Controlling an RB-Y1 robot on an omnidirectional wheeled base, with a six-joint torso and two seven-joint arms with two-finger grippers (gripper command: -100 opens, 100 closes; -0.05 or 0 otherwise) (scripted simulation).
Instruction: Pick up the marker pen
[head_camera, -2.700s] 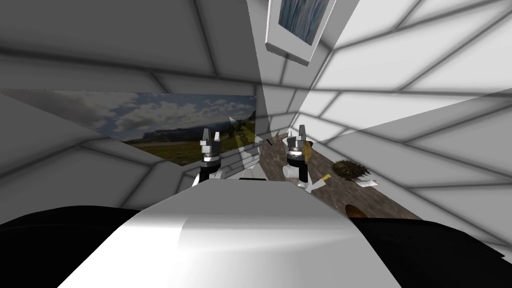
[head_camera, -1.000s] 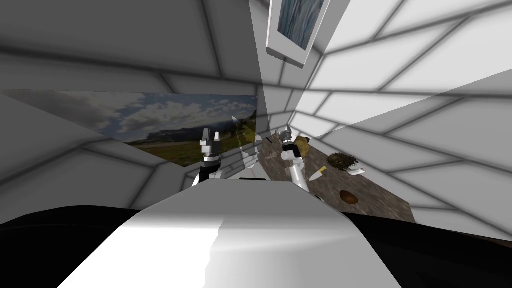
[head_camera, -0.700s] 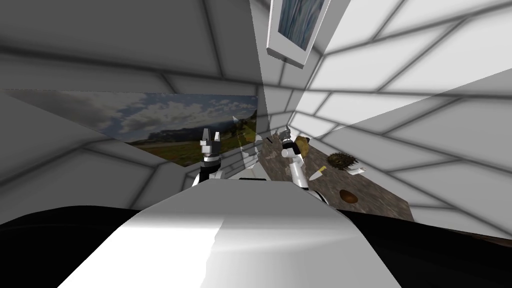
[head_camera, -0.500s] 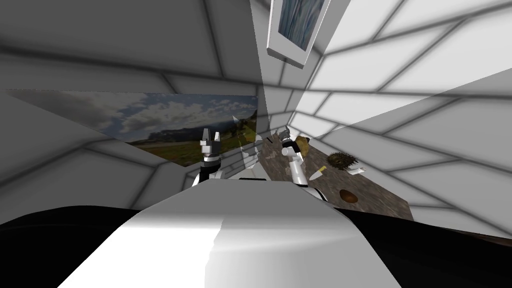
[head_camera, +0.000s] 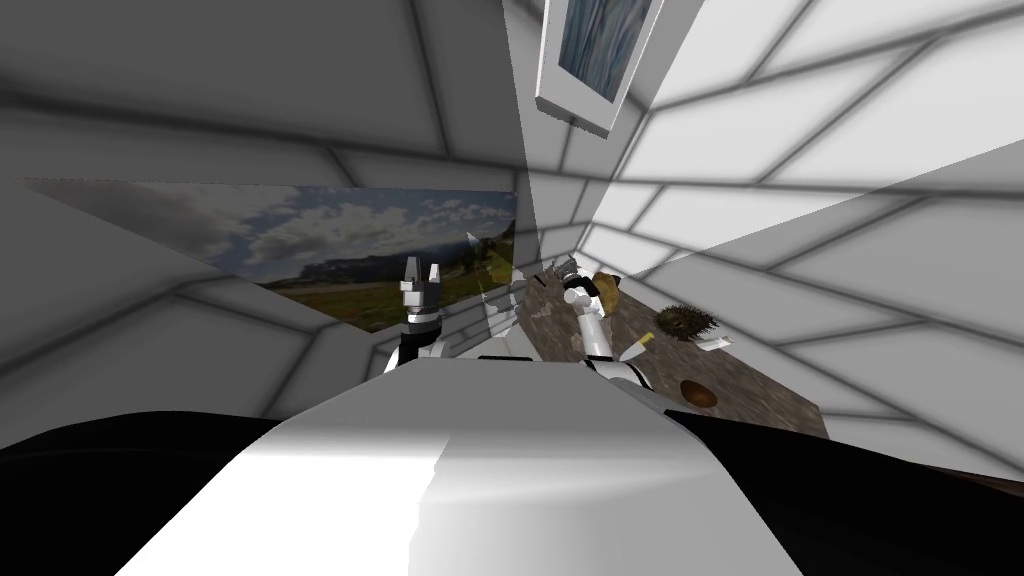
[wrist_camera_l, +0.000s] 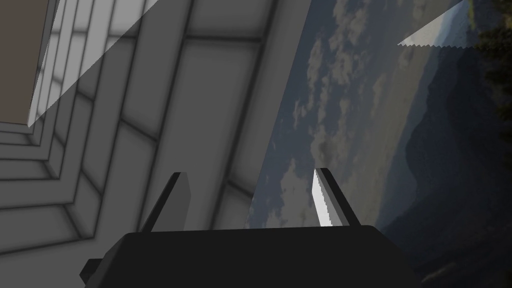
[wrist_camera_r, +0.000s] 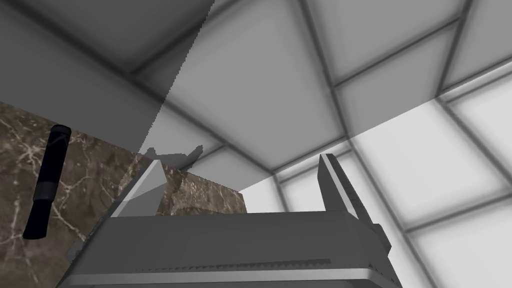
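Spotted slim black cylindrical marker pen (wrist_camera_r: 47, 182) lying flat on brown, white-veined marble desk (wrist_camera_r: 95, 170), beside right hand (wrist_camera_r: 240, 160), not touching. Found right hand released, empty, near desk's corner. Found left hand (wrist_camera_l: 250, 174) released too, off the desk. Noted white tiled walls (wrist_camera_r: 400, 165) around.
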